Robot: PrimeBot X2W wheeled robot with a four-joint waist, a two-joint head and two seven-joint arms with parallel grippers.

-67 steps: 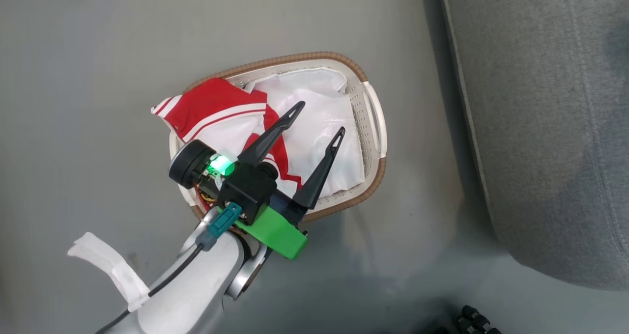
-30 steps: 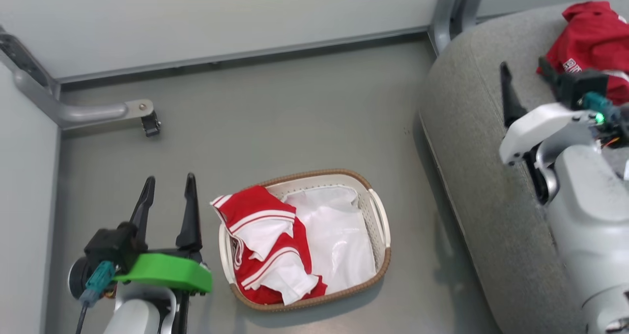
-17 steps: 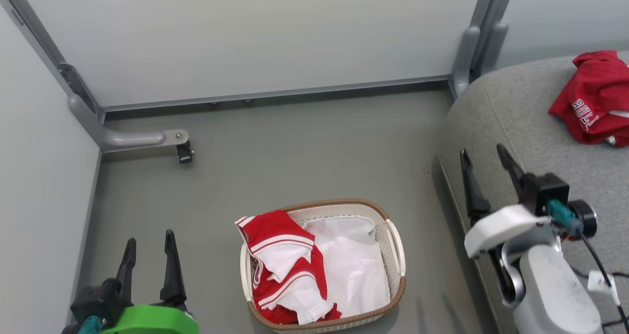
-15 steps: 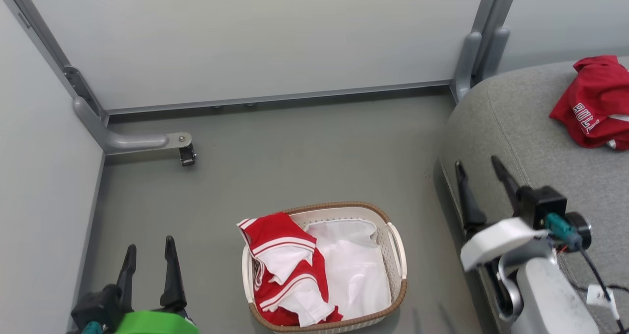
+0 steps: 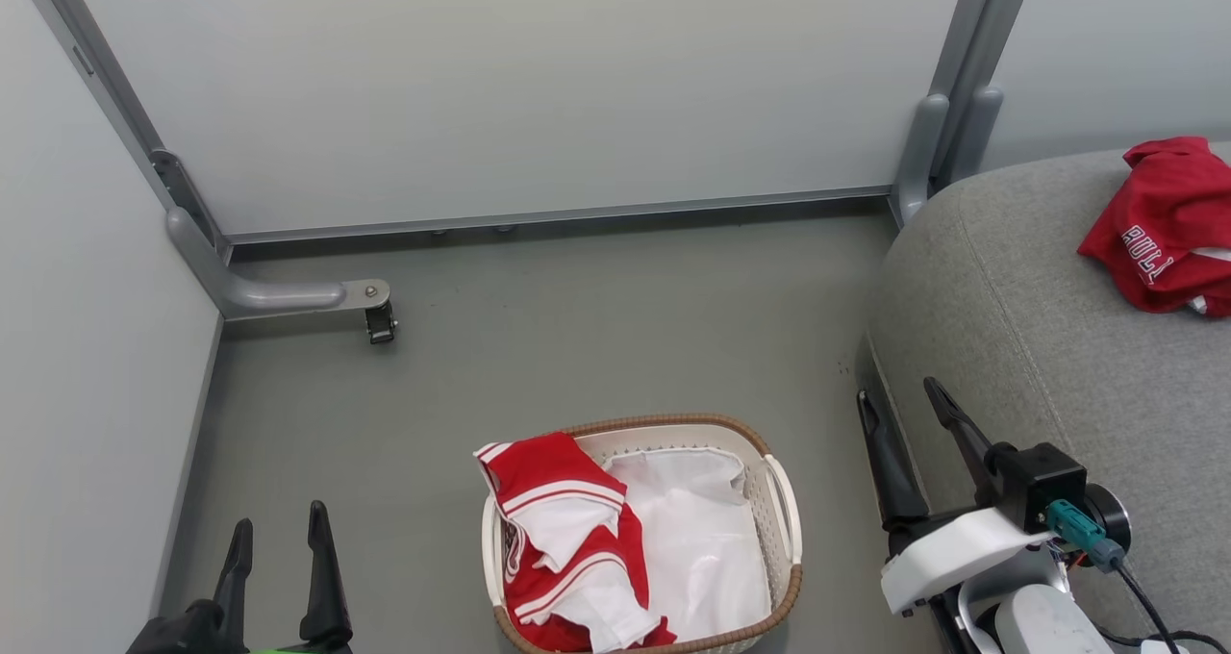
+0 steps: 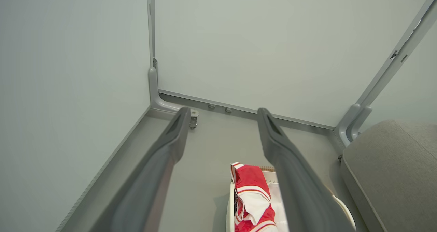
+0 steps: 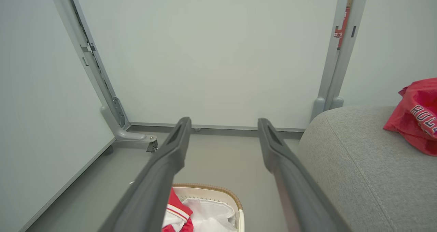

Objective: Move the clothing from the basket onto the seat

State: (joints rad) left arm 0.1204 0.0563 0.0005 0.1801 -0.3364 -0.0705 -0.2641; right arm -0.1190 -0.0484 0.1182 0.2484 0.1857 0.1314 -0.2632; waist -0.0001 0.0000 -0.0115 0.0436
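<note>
In the basket [image 5: 673,421], crumpled red-and-white clothing [image 5: 567,529]; left gripper [image 5: 279,517], right gripper [image 5: 896,390]: jaws wide.

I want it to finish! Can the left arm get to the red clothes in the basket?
Probably yes. The left gripper has its fingers apart, holding nothing, and bare floor lies between it and the basket. The red garment lies uncovered on top, at the basket's left side.

perforated plastic basket [image 5: 760,500], woven-rimmed; matt, rough fabric seat [image 5: 1019,327].
</note>
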